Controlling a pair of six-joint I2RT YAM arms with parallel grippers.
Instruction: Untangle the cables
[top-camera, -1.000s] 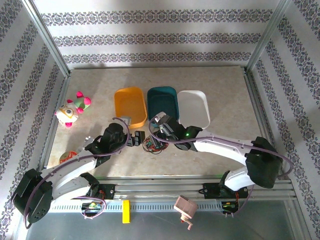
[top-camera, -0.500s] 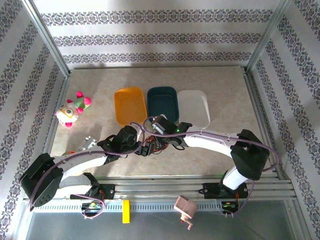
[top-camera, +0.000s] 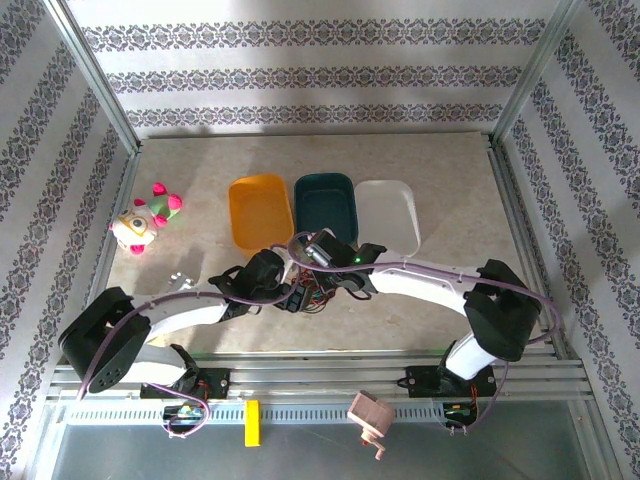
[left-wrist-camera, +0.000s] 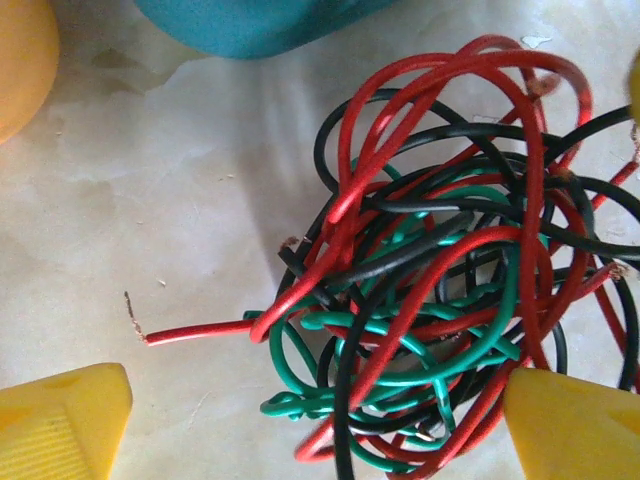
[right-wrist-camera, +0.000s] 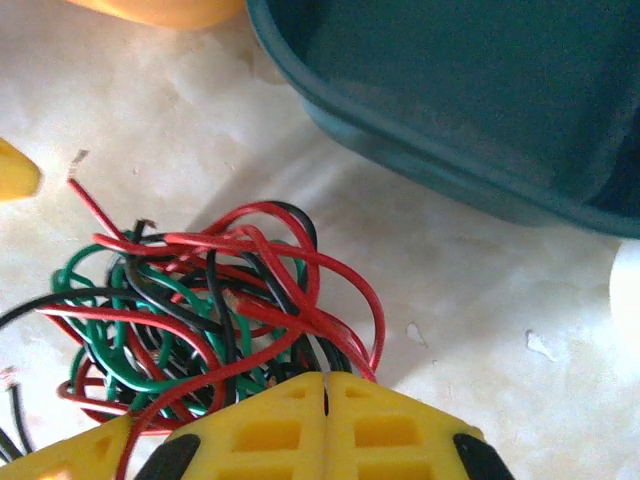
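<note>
— Left claw is spread wide, with the cables bunched on the surface between its fingers, lol.
— Yep, and the right claw is squeezed closed at the tangle's edge, teal tray just beyond it. Can't tell if it caught a strand.

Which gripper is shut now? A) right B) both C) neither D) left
A: the right gripper has its yellow fingers pressed together at the edge of the cables, while the left gripper stands wide open with the tangle between its fingers.
</note>
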